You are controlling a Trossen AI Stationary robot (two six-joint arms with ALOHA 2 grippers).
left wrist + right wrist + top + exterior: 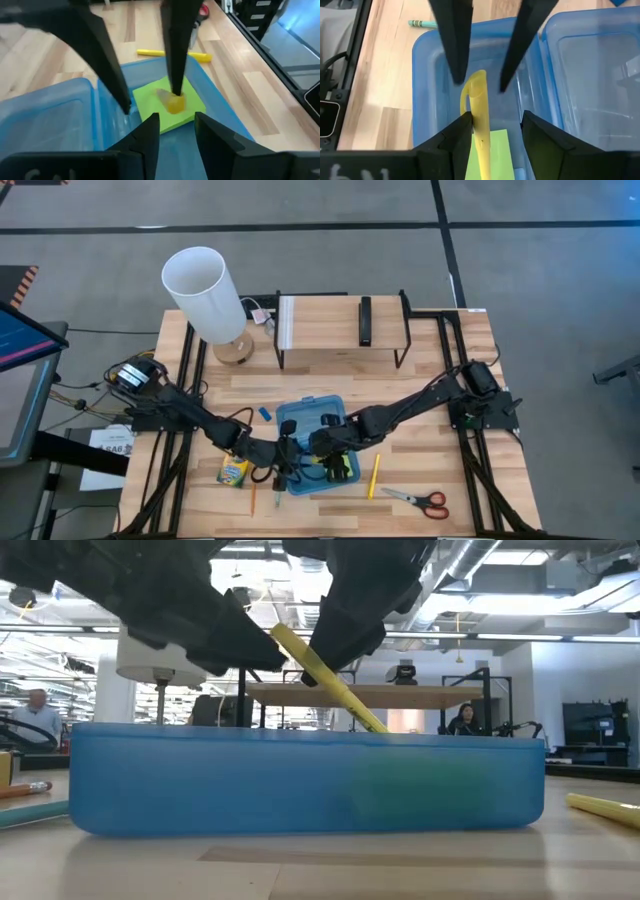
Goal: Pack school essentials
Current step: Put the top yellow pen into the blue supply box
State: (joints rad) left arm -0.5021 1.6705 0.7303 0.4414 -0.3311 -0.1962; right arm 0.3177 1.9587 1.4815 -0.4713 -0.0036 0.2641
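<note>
The blue case (300, 780) holds a slanting yellow highlighter (481, 117) between the right end effector's (480, 80) parted fingers.

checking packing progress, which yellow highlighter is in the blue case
The yellow highlighter standing tilted in the blue case, tip on the green pad; the other lies on the table.

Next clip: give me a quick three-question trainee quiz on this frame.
1. True or false: the scissors lie inside the blue case.
2. What green item lies on the case floor?
3. The yellow highlighter in the case is: A lying flat, B tilted, C upright.
Key: 1 false, they lie outside it; 2 the sticky-note pad; 3 B.
</note>
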